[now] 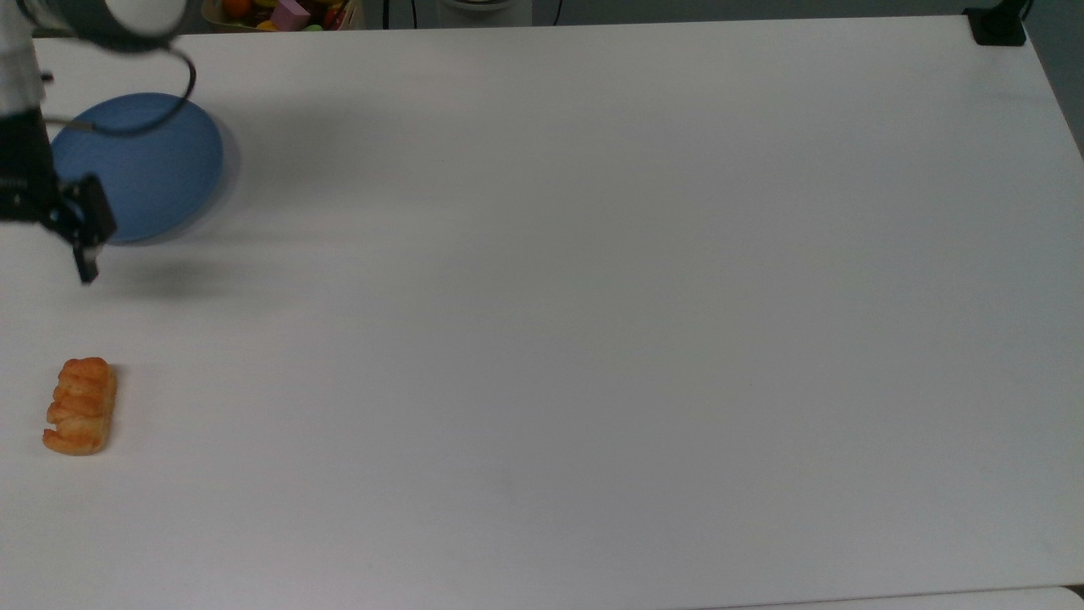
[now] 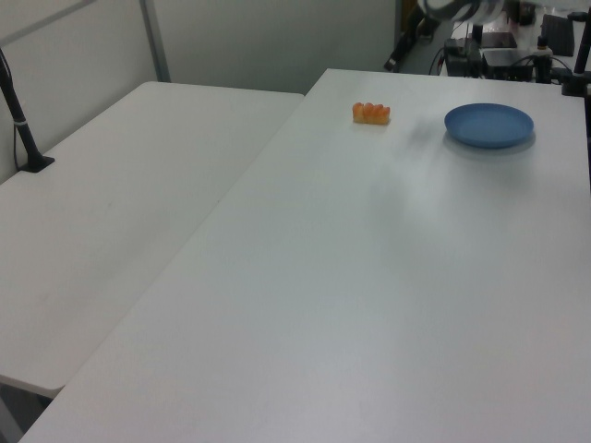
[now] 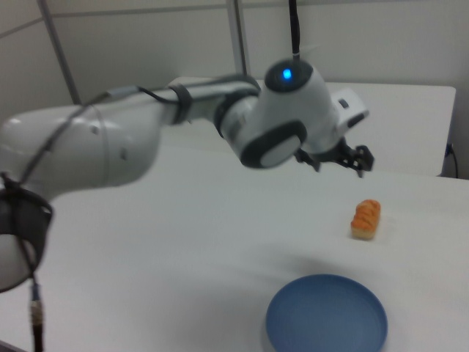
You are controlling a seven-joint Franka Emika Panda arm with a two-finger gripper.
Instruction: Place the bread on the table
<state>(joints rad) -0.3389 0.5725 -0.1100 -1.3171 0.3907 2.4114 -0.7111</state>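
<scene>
The bread (image 1: 80,407) (image 2: 370,113) (image 3: 366,218), a small ridged golden-orange roll, lies flat on the white table (image 1: 593,296) near the top view's left edge. Nothing touches it. My gripper (image 3: 341,161) hangs open and empty in the air, well clear of the bread. In the top view one black finger (image 1: 85,246) shows at the left edge, between the bread and the blue plate (image 1: 140,165). The plate (image 2: 488,124) (image 3: 326,319) is empty.
A second white table (image 2: 120,203) adjoins on the left view's left, with a black post (image 2: 23,129) on it. A black clamp (image 1: 999,25) sits at the top view's far right corner. Colourful toys (image 1: 279,10) lie beyond the back edge.
</scene>
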